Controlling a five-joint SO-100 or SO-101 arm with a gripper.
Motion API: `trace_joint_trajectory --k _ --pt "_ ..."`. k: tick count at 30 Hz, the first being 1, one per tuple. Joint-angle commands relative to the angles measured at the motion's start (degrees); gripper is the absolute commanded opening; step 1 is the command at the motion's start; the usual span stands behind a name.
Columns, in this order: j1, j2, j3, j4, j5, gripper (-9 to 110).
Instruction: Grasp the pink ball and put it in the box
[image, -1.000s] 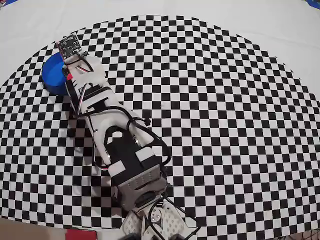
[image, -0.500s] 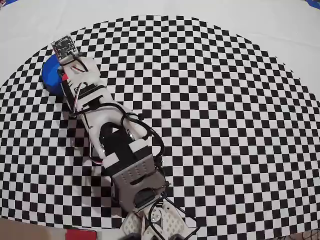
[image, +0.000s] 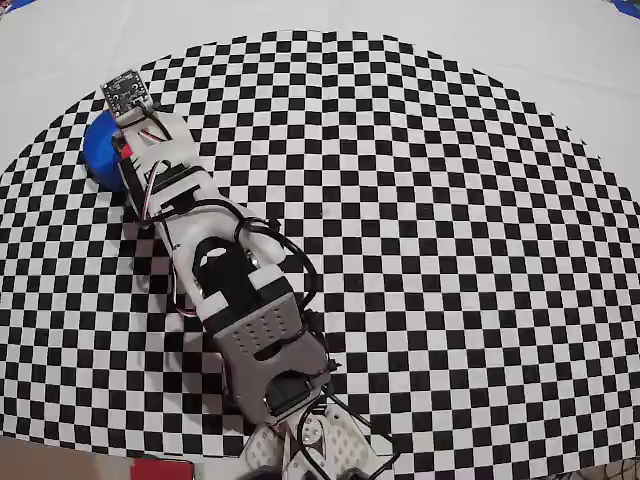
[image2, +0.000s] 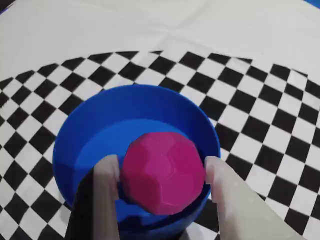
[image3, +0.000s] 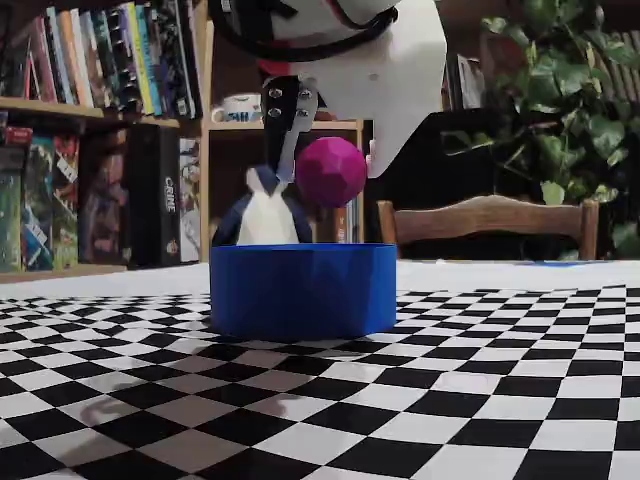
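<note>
Now: gripper (image2: 162, 167) clamps 1 ball (image2: 163, 172), held above 1 box (image2: 75, 137).
Checkered cloth (image: 450, 200) around box is bare; behind, bookshelf (image3: 95, 130), chair (image3: 490, 215), plant (image3: 565, 95); arm (image: 225, 275) hides ball overhead.

The pink ball (image2: 163, 172) sits between the two pale fingers (image2: 106, 200) of the gripper (image2: 162, 167), one on each side, holding it. Under it is the round blue box (image2: 90, 120). The ball has lots of little flat sides. The box stands on a black and white checkered cloth (image2: 260, 115).
</note>
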Motion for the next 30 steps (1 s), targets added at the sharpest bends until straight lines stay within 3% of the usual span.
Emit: trace_joint_trajectory --k 1,30 --pt "-0.79 0.09 -2.81 -0.88 0.44 0" --pt "-1.49 -5.54 -9.49 1.32 1.41 0"
